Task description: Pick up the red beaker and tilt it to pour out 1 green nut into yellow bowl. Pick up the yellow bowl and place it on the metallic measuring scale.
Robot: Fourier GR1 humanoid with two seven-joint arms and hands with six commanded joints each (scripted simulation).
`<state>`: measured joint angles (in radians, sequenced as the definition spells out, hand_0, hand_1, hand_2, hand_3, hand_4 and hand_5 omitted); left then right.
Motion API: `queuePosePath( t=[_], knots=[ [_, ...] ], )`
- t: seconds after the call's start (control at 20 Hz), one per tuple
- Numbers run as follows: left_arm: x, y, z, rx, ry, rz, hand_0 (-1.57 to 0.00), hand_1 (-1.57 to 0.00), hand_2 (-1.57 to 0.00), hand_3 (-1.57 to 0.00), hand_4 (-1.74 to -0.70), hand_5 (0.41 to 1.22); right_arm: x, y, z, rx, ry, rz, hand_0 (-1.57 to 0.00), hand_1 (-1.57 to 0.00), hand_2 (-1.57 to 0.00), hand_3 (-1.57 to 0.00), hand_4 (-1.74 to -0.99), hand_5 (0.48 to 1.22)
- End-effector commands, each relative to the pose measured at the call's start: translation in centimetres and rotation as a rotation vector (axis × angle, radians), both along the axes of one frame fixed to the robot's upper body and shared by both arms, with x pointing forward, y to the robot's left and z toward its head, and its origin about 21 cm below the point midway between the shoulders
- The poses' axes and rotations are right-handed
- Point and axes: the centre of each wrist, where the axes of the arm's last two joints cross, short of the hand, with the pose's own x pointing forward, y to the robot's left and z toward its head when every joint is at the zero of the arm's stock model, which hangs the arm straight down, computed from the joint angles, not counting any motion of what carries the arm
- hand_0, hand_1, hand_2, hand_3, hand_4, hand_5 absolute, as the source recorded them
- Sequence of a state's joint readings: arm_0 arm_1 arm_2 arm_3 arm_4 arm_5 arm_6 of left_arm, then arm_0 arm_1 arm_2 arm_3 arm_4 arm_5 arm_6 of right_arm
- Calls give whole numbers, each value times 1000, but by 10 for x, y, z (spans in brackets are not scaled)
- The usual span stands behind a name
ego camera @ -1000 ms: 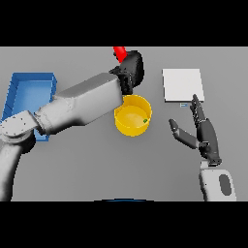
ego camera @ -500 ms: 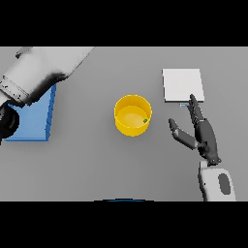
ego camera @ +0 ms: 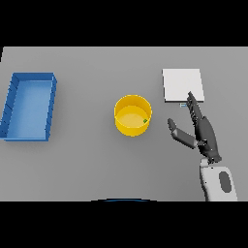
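Nut sits in the bowl; my right hand waits at its three o'clock, fingers spread, ready to grab it for the scale.

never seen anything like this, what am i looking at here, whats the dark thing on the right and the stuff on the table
You are looking down from a humanoid robot's head at a grey table. The dark thing is its right hand, fingers straight, open and holding nothing; its left hand is out of view. In the middle stands a yellow bowl with a small green nut inside. Far right lies a flat pale square, the measuring scale. On the left sits a blue tray. No red beaker is visible.
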<state>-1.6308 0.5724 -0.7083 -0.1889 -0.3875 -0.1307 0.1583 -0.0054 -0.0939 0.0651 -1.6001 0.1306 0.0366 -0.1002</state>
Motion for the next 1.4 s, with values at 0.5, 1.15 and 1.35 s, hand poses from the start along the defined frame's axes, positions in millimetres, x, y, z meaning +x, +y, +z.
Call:
queuePosePath(
  t=[0.5, 1.15, 1.35],
  knots=[
    [-12, 96, -138, -481, 96, 422, -1571, -1570, -1570, -1418, -1739, 1221, 3, 2, -5, -4, 37, 4, 1, 1, 1, 1, -1307, 677],
    [-77, 111, -207, -630, 59, 543, -1571, -1571, -1571, -1319, -1737, 1146, 0, -1, -6, -15, 26, 16, 1, 1, 1, 1, -1335, 725],
    [-96, 107, -222, -657, 99, 522, -1571, -1571, -1571, -1273, -1502, 896, 1, 3, -4, -28, 11, 9, 1, 1, 1, 1, -1326, 730]
  ],
)
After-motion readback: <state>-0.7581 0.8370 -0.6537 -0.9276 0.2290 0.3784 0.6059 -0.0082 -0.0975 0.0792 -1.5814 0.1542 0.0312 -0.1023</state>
